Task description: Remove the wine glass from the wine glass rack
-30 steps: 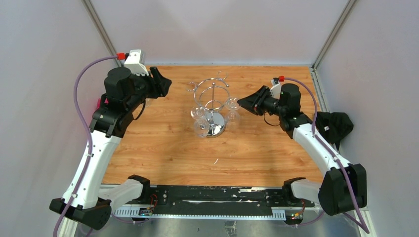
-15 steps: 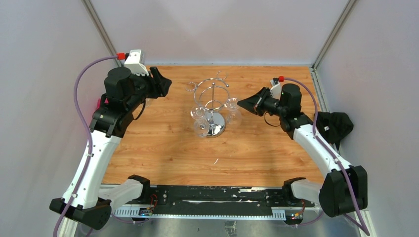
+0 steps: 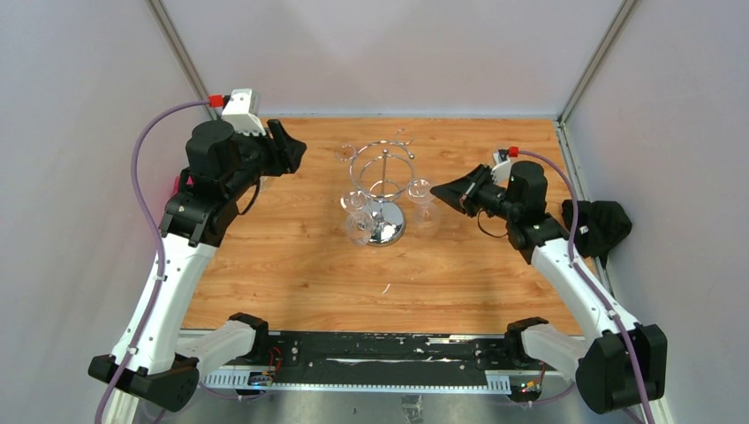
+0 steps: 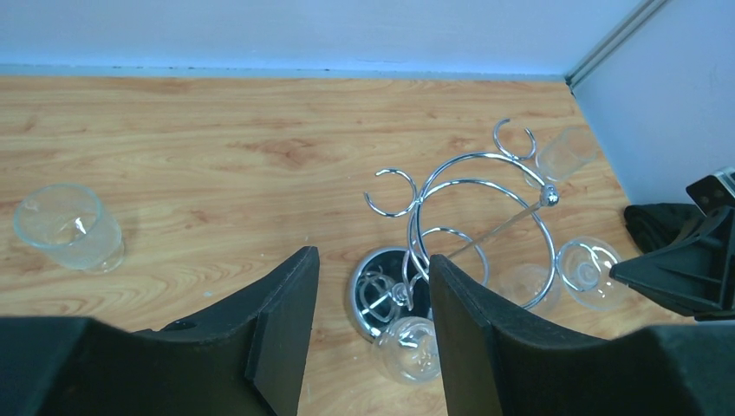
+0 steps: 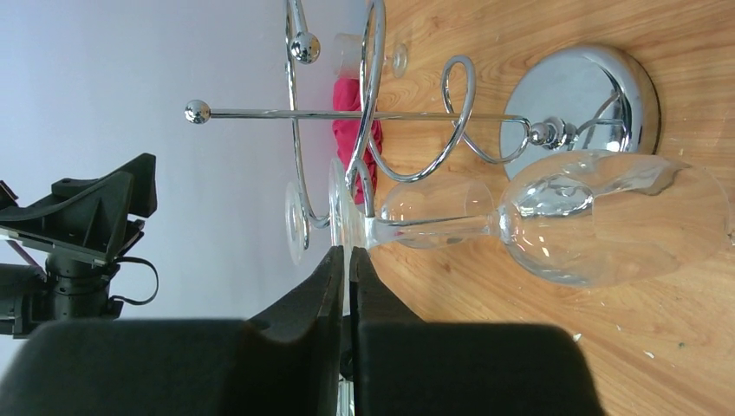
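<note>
Wine glass (image 3: 424, 215) is upside down beside the chrome wine glass rack (image 3: 389, 231).

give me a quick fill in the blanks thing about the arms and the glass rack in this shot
1. The left pincer is open and holds ___.
2. The right pincer grips a wine glass at its foot, not at its stem or ___.
3. The wine glass rack stands on a ___ table.

Missing words: nothing; bowl; wooden
</note>
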Robot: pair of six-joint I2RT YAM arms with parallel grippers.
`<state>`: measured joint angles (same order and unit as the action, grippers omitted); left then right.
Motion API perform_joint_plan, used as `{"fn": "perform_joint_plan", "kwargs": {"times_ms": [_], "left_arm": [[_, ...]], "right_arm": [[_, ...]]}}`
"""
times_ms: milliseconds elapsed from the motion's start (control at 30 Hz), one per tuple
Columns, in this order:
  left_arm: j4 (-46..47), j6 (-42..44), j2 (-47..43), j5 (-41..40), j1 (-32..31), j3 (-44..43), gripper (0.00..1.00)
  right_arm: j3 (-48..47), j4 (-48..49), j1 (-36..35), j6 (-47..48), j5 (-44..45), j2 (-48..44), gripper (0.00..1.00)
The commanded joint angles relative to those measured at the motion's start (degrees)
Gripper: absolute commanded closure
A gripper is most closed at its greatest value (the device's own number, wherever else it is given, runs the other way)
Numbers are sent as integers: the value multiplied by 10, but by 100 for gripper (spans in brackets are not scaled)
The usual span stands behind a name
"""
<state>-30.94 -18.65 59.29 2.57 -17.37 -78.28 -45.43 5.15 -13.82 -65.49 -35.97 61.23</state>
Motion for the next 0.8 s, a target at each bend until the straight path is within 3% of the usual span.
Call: {"fn": "perform_joint_plan", "kwargs": {"times_ms": [0, 367, 600, 767], "left_arm": [[0, 6, -11, 3, -3, 2, 46], [3, 3, -7, 7, -3, 2, 46], [11, -3, 5, 16, -3, 1, 44], [34, -15, 20, 49, -3, 3, 42]], "right_arm": [[22, 12, 13, -23, 31, -41, 100], [-3, -9, 24, -3, 57, -76, 100], [-130, -228, 37, 144, 170, -109, 100], [-243, -279, 56, 214, 198, -95, 100]]}}
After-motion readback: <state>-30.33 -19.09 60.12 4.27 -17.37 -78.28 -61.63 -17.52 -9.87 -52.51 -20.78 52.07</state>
